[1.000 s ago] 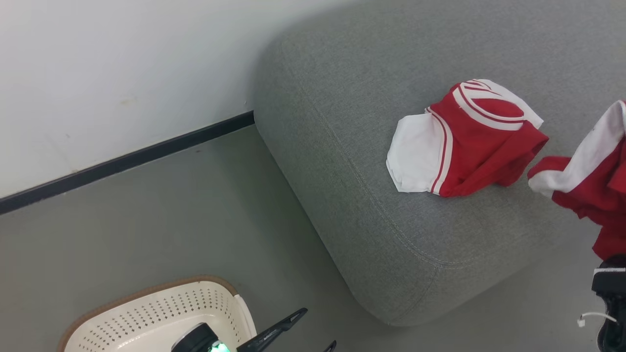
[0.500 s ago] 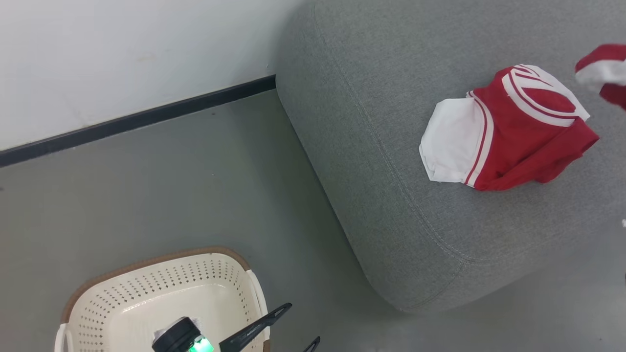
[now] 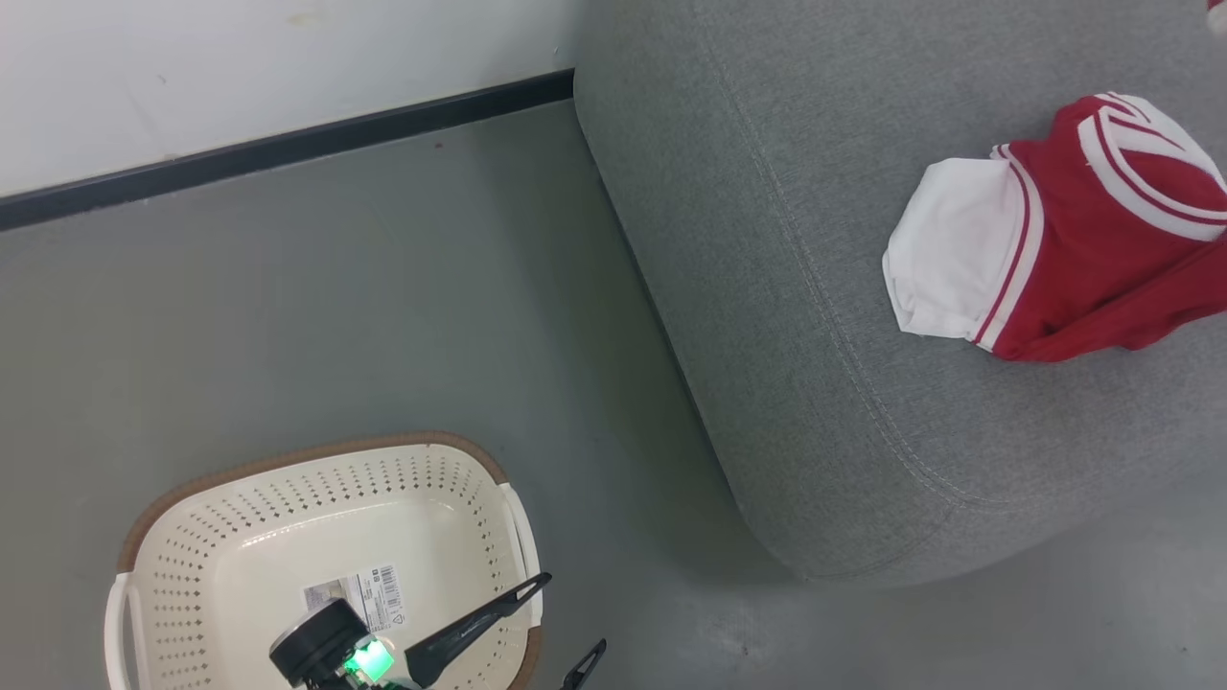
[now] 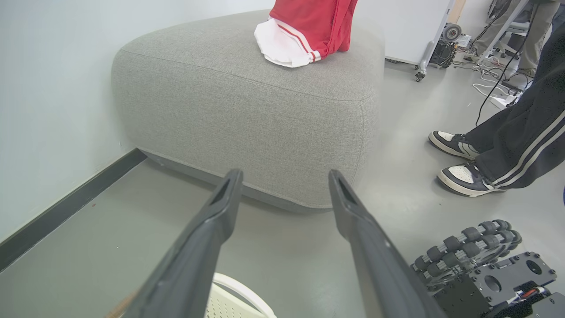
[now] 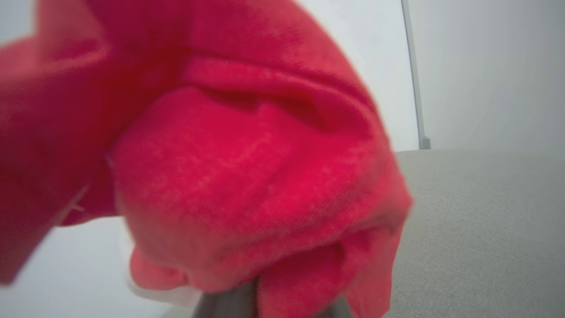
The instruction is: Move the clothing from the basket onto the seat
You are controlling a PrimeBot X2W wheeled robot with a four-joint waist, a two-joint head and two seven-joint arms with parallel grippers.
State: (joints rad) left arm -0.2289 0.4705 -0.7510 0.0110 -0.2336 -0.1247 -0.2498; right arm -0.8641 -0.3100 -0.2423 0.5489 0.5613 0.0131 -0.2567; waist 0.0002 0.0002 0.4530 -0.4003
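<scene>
**Laundry stock: seat, basket, garments, grippers**

Seat (image 3: pixel 815 287): grey, at right, against the far wall.
Basket (image 3: pixel 316 458): cream, brown-rimmed, on the floor at near left, apart from the seat.
Clothing (image 3: pixel 1054 259): lies bunched, red and white, on the seat's right part.
Second red garment (image 5: pixel 247 176): pinched in the right gripper (image 5: pixel 227 308), jaws almost closed; seat behind it.
Left gripper (image 3: pixel 574 611): over the basket's right rim, fingers spread wide, nothing held.
</scene>
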